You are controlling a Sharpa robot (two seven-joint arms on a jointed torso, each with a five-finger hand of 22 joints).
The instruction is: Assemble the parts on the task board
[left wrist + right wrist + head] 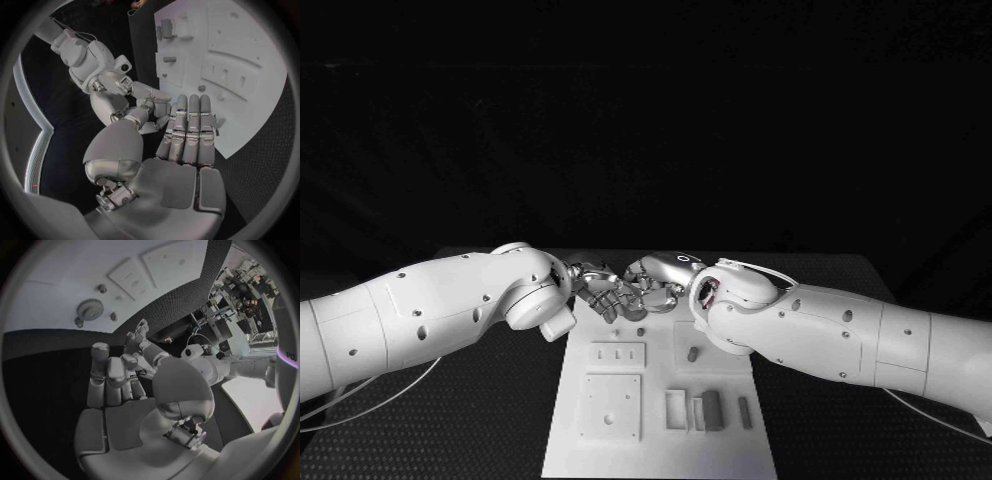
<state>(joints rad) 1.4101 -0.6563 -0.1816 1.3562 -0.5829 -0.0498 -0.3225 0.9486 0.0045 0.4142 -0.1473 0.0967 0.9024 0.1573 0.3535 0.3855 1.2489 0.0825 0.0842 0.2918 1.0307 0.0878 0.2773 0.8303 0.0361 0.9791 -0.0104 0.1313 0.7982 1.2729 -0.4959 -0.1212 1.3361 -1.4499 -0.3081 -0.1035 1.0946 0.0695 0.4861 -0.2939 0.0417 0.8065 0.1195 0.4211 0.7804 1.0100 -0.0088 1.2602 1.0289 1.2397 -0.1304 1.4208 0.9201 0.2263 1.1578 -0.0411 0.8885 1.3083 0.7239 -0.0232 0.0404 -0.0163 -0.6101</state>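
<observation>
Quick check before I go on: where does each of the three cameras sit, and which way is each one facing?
Head view: on the robot's head, looking down at the task board; both arms enter, left hand and right hand meeting above its far end.
Left wrist view: behind the left hand, facing the task board.
Right wrist view: behind the right hand, facing the board's gear.
Shared: both hands and the board.

A black table stands before a dark backdrop.
</observation>
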